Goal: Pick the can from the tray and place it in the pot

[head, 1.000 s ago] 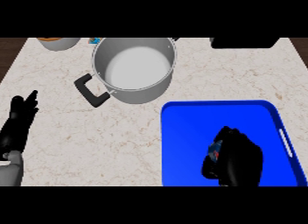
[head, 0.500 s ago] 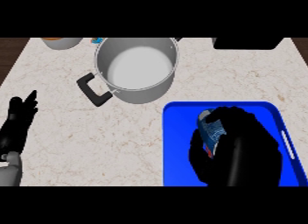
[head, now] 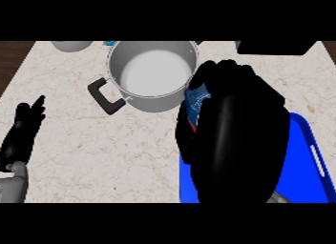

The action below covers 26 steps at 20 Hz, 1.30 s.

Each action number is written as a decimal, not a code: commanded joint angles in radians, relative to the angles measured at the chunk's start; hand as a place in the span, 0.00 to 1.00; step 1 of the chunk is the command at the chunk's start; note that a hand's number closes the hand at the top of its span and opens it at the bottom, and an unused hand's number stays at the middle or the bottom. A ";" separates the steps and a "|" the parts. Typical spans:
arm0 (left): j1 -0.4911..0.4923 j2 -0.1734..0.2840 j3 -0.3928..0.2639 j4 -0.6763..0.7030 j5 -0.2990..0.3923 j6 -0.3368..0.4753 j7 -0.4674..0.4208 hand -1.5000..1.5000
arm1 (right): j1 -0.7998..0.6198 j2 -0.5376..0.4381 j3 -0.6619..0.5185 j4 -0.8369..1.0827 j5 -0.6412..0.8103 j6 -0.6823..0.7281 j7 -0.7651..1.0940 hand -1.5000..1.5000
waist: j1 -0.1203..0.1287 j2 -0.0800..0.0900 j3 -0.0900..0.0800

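Right robot hand [head: 234,138] curling round the can [head: 194,106], now lifted off the tray [head: 308,157], nearing the pot [head: 153,74]; release pending.

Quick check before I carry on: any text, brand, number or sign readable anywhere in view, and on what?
No readable text anywhere.
Can: a blue and red label shows past the right robot hand curled round it, but no letters can be made out.
Pot, blue tray, counter: no markings.
Left robot hand: none.
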 commanded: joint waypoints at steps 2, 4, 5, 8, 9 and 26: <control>0.033 -0.025 -0.021 -0.032 -0.004 0.002 -0.007 0.50 | -0.212 0.010 -0.118 0.176 -0.175 0.058 0.162 1.00 | 0.015 0.001 0.000; -0.075 -0.007 -0.005 0.013 0.004 -0.007 0.051 0.50 | -0.274 0.010 -0.124 0.266 -0.228 0.013 0.192 1.00 | 0.015 0.006 0.000; -0.007 -0.011 -0.008 0.022 -0.001 -0.005 -0.036 0.50 | -0.315 0.010 -0.170 0.303 -0.250 0.012 0.193 1.00 | 0.026 0.006 -0.001; -0.022 -0.008 -0.014 -0.010 -0.001 -0.013 0.017 0.50 | -0.362 0.010 -0.211 0.439 -0.297 -0.060 0.185 1.00 | 0.027 0.006 0.000; -0.011 -0.010 -0.009 0.009 0.008 -0.020 -0.013 0.50 | -0.398 0.010 -0.212 0.502 -0.316 -0.085 0.192 1.00 | 0.041 0.010 -0.001; -0.088 -0.015 -0.020 0.021 -0.013 -0.013 0.020 0.50 | -0.446 0.010 -0.299 1.078 -0.674 -0.560 -0.005 0.00 | 0.066 0.025 0.001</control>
